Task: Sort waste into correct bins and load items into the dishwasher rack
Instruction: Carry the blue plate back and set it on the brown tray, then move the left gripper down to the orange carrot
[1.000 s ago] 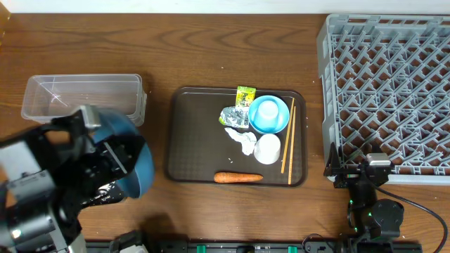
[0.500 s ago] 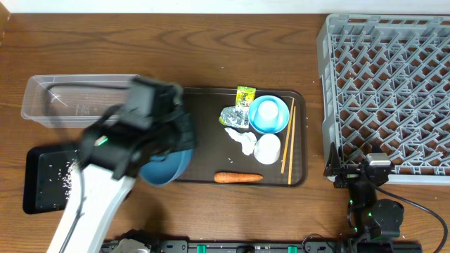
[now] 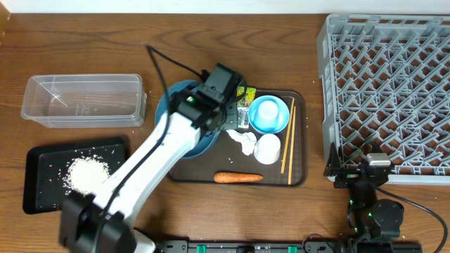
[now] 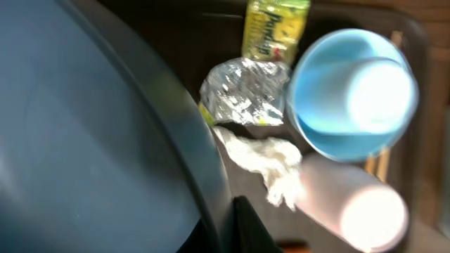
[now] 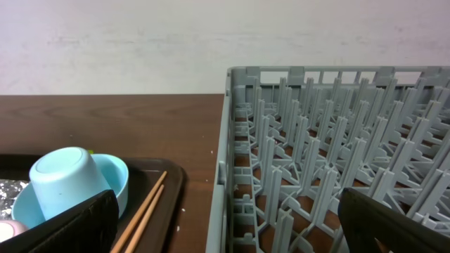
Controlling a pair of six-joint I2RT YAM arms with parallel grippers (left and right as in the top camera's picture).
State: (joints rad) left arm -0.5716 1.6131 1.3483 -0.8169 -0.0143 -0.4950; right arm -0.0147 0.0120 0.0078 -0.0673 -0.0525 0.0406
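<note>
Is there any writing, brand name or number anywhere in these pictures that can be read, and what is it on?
yellow-green wrapper: dark lettering runs along it in the left wrist view, but it is too blurred to read with any certainty. In the overhead view it is too small.
No other words, numbers or signs can be made out in any view.

Soft, even light from above fills the sharp overhead view, leaving only faint shadows on the counter (image 3: 211, 49). The left wrist view is smeared and out of focus: the dark-blue bowl (image 4: 91, 140) is a featureless blur, the foil (image 4: 242, 91) glints, and the white cup (image 4: 351, 211) is blown out. The right wrist view is crisp on the rack (image 5: 330, 154), with its fingers (image 5: 77, 225) as dark, soft silhouettes.
</note>
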